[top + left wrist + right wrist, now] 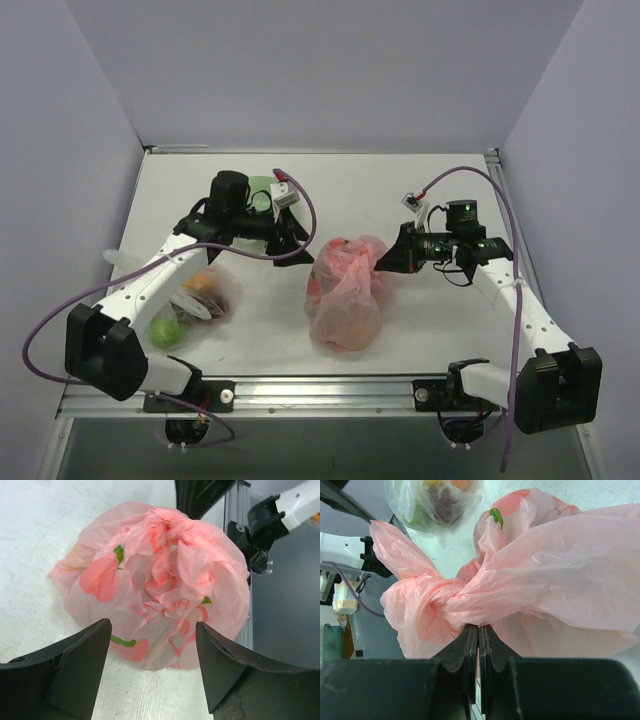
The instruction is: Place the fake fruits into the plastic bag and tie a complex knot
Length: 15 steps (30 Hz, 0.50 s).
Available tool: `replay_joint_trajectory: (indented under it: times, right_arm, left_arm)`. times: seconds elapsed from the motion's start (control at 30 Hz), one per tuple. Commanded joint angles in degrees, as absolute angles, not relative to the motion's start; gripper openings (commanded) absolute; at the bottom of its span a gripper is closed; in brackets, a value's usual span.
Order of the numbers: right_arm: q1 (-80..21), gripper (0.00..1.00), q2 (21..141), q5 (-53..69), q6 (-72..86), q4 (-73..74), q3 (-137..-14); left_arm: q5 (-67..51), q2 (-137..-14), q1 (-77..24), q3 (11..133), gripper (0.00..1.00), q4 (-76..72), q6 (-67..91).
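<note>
The pink plastic bag lies bulging in the middle of the table, its top bunched and twisted. None of the fake fruits shows loose; what the pink bag holds is hidden. My right gripper is at the bag's upper right. In the right wrist view it is shut on the plastic bag just beside a twisted knot. My left gripper is open and empty, just left of the bag's top. In the left wrist view it hovers above the bag without touching it.
A clear colourless bag of fruits lies at the left under my left arm, with a green fruit showing; it also shows in the right wrist view. A green object stands behind my left wrist. The table's front rail is close to the bag.
</note>
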<state>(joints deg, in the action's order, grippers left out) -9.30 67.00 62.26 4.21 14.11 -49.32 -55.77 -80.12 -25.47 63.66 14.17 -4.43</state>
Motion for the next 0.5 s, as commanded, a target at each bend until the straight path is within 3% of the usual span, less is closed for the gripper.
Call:
replay_joint_trajectory:
  times: [0.0, 0.33, 0.43, 0.47]
  right_arm:
    - [-10.0, 0.00, 65.6, 60.7, -0.3, 18.9, -52.6]
    - [-12.7, 0.00, 65.8, 57.2, -4.2, 23.5, -55.4]
    - [-12.8, 0.00, 65.7, 56.5, -4.9, 24.3, -55.8]
    - [-12.8, 0.00, 65.7, 56.1, -5.4, 24.9, -55.9]
  left_arm:
    - [-56.3, -78.0, -26.5, 68.4, 0.79, 30.8, -19.9]
    - [-47.6, -81.9, -38.8, 76.3, 0.78, 35.6, -25.9]
    - [-45.0, -82.6, -40.3, 76.9, 0.71, 33.8, -24.7]
    - [-44.1, -82.8, -40.4, 76.9, 0.63, 33.1, -23.8]
